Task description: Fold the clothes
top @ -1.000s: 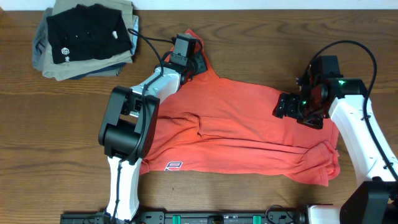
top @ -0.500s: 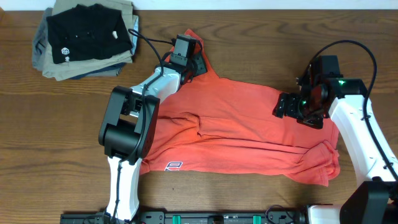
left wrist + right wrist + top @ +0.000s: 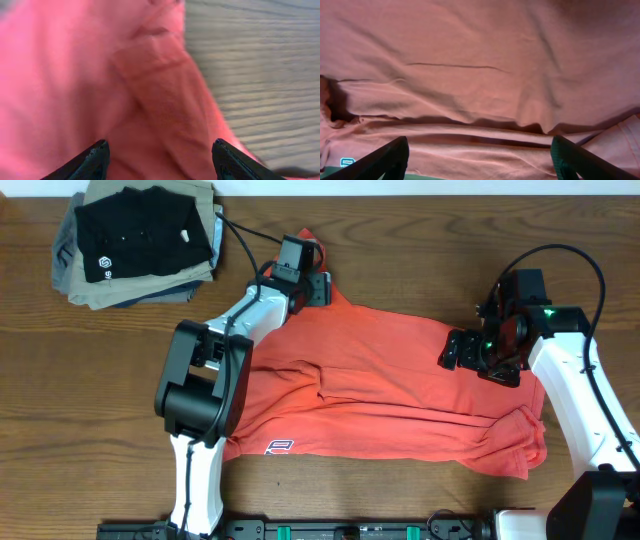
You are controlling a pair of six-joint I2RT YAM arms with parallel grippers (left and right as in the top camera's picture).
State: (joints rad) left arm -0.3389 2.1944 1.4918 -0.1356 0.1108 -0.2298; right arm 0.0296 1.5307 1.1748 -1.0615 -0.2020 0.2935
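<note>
A stack of folded garments [image 3: 95, 285] in grey and khaki sits at the far left corner of the wooden table [image 3: 80, 400], topped by a black folded shirt [image 3: 145, 235] with a small white logo. To its right, the left arm reaches up from the near edge. The left gripper [image 3: 318, 286] hangs over the upper left tip of the coral-red T-shirt [image 3: 390, 395]. In the left wrist view its fingers [image 3: 95, 160] stand wide apart with nothing between them, above a thick rumpled fold of the cloth beside bare wood.

The T-shirt lies spread across the middle of the table, creased lengthwise. A bit of white lettering [image 3: 281, 446] shows at its near left edge, and its right end is bunched up. The right gripper [image 3: 452, 350] hovers over the upper right part of the shirt. The right wrist view shows its fingers [image 3: 385, 160] spread wide over wrinkled fabric, gripping nothing.
</note>
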